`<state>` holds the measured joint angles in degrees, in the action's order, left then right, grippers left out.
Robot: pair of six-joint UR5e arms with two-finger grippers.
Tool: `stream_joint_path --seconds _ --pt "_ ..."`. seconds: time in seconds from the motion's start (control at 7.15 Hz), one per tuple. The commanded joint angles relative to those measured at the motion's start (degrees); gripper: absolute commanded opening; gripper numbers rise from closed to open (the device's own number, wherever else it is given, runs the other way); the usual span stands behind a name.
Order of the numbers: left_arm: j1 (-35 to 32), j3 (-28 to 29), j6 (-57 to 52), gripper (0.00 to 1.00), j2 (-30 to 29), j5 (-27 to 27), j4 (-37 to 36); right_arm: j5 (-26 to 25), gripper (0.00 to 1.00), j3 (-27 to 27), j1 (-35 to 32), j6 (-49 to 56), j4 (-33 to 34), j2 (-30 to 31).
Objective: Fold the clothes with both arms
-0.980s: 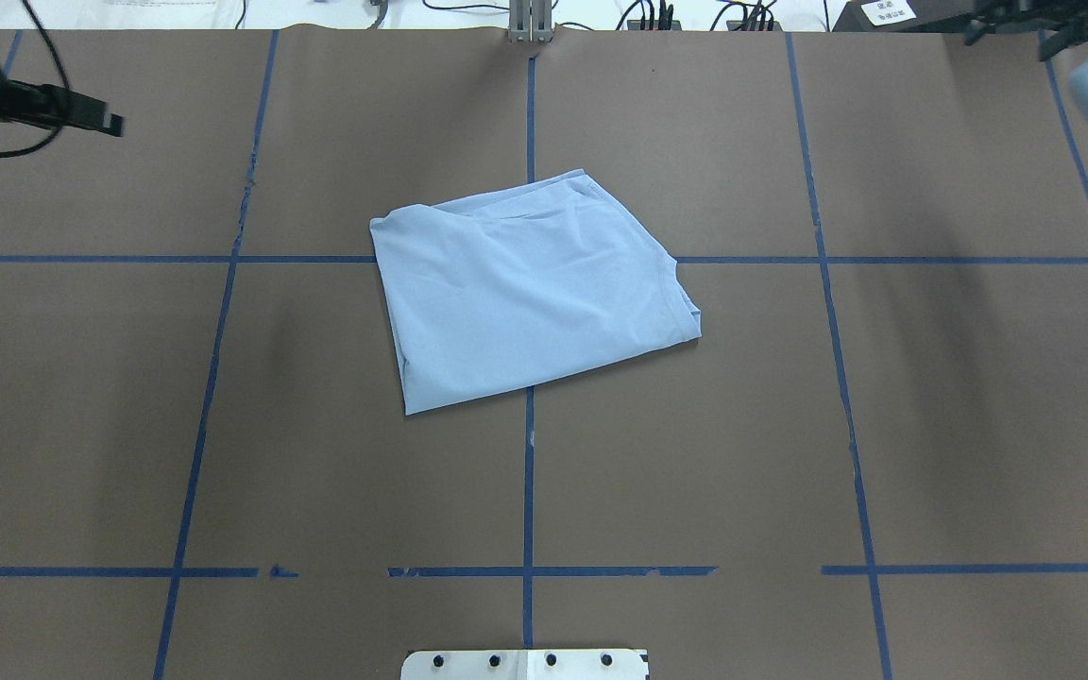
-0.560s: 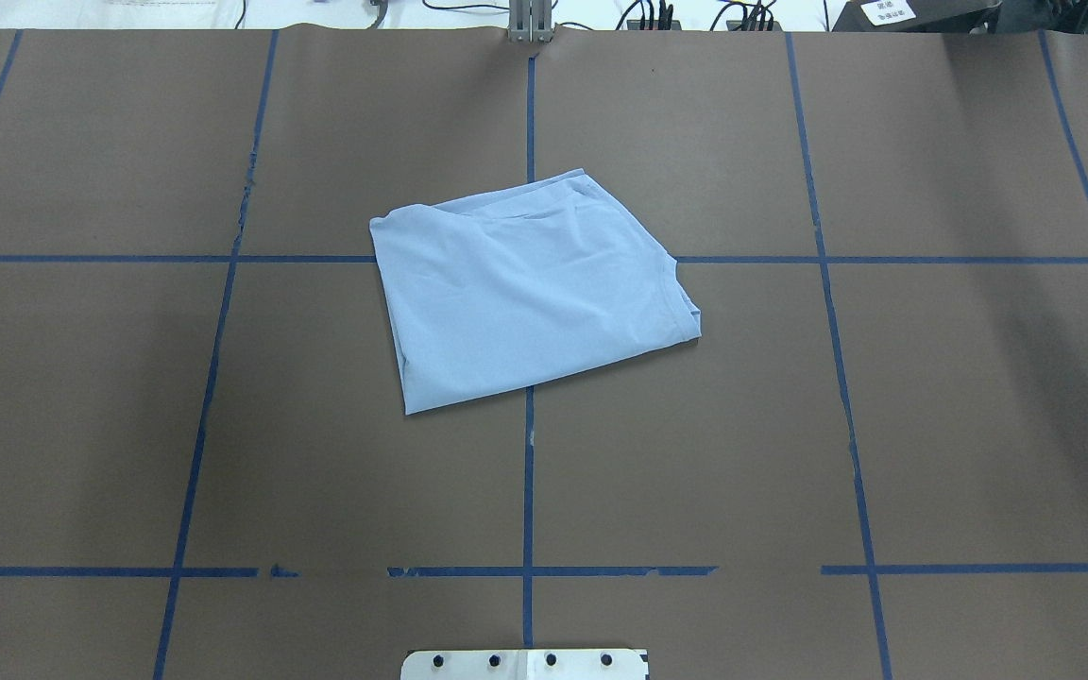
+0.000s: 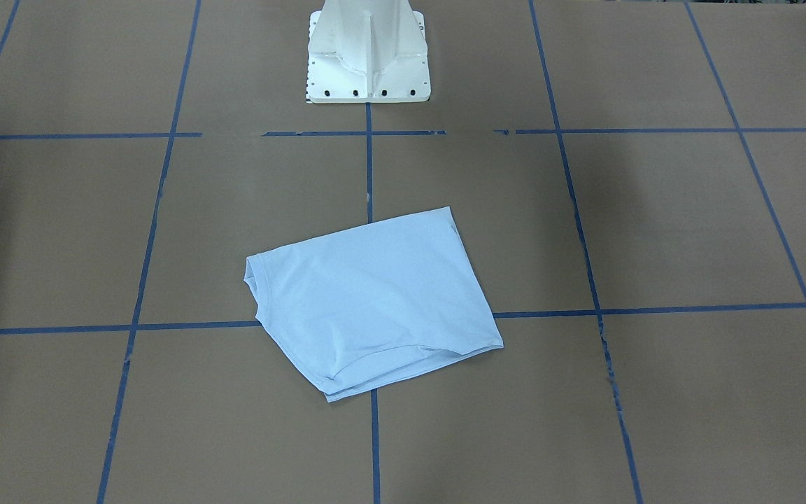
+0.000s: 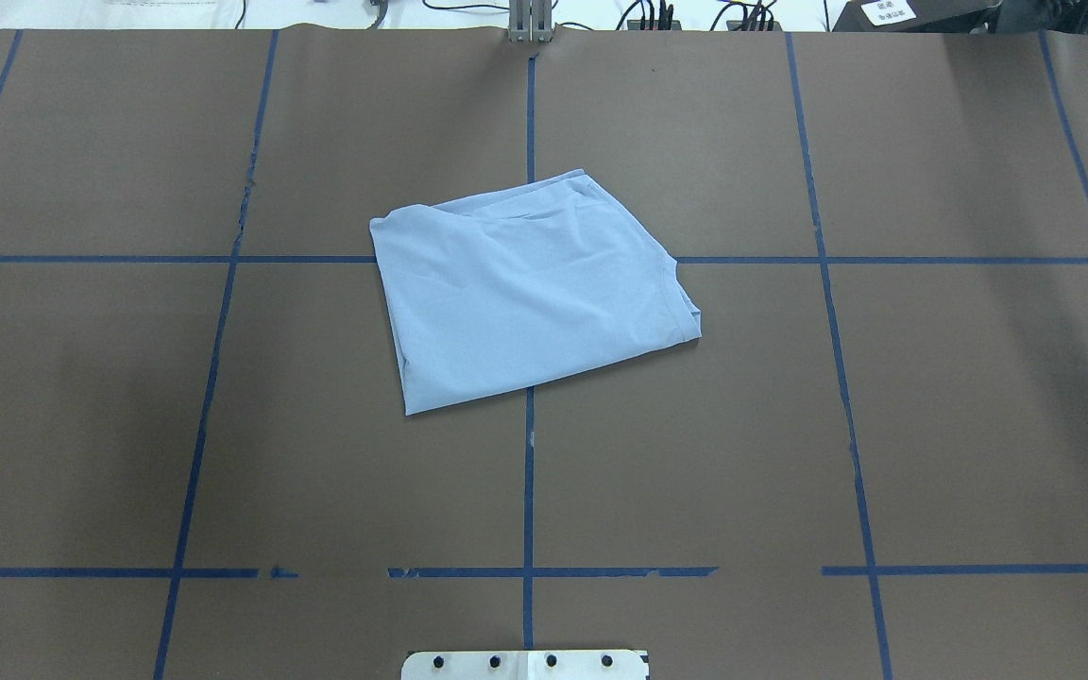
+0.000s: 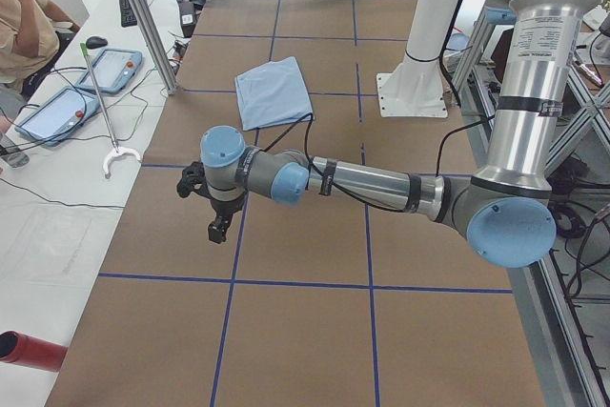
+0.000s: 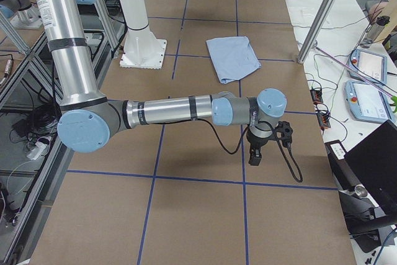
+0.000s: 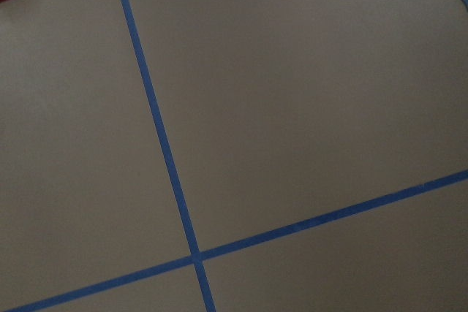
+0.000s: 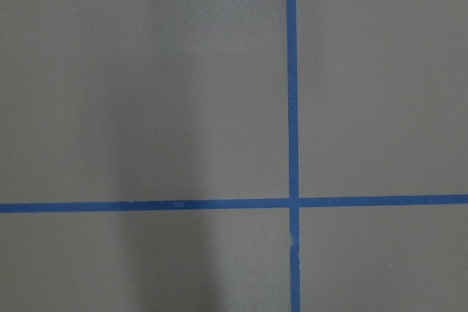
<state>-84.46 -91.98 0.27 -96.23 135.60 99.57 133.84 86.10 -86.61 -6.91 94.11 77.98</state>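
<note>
- Left gripper [image 5: 216, 232]: black, two fingers, pointing down over the table [image 4: 978, 425] towards its far-left corner. It shows only in the side view; the fingers are wide apart. It is well apart from the t-shirt.
- Right gripper [image 6: 254, 157]: black, two fingers, pointing down over the table towards its far-right corner. It too shows only in a side view; the fingers are wide apart. It is well apart from the t-shirt.
- left arm [image 5: 367, 183]: grey-silver with pale blue joint caps. The forearm lies roughly level above the left end of the table, with a black cable along it.
- right arm [image 6: 167, 111]: same make. The forearm lies roughly level above the right end.
- pedestal base [image 3: 368, 56]: white, bolted at the middle of the near, robot-side edge.
- blue tape [image 4: 528, 491]: grid lines across the brown surface. Each wrist view shows one crossing.
- t-shirt [image 4: 530, 293]: light blue, folded into a rough four-sided packet, lying flat. It sits mid-table over the crossing of the centre line and a cross line, slightly nearer the far edge. The ribbed neck edge faces the table's right end.
- cables [image 4: 657, 14]: black, beyond the far edge.
</note>
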Motion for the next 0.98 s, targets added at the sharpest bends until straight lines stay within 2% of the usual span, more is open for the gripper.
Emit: stream_joint_path --seconds 0.0,0.28,0.42,0.56,0.84 --pt "0.0 1.2 0.0 1.0 0.9 3.6 0.2 0.1 1.0 0.2 0.0 0.3 0.0 0.2" --pt "-0.2 1.5 -0.1 1.0 1.0 3.4 -1.2 0.4 1.0 0.7 0.1 0.1 -0.2 0.2" --pt "-0.5 1.1 -0.1 1.0 0.6 3.2 -5.1 0.6 1.0 0.7 0.2 0.1 -0.2 0.9" --pt "-0.4 -1.9 0.0 1.0 0.2 2.7 -11.4 1.2 1.0 0.7 0.4 0.1 -0.2 0.9" --pt "-0.4 -2.1 -0.2 1.0 0.3 2.1 -13.4 1.2 1.0 1.9 0.4 0.1 -0.2 1.0"
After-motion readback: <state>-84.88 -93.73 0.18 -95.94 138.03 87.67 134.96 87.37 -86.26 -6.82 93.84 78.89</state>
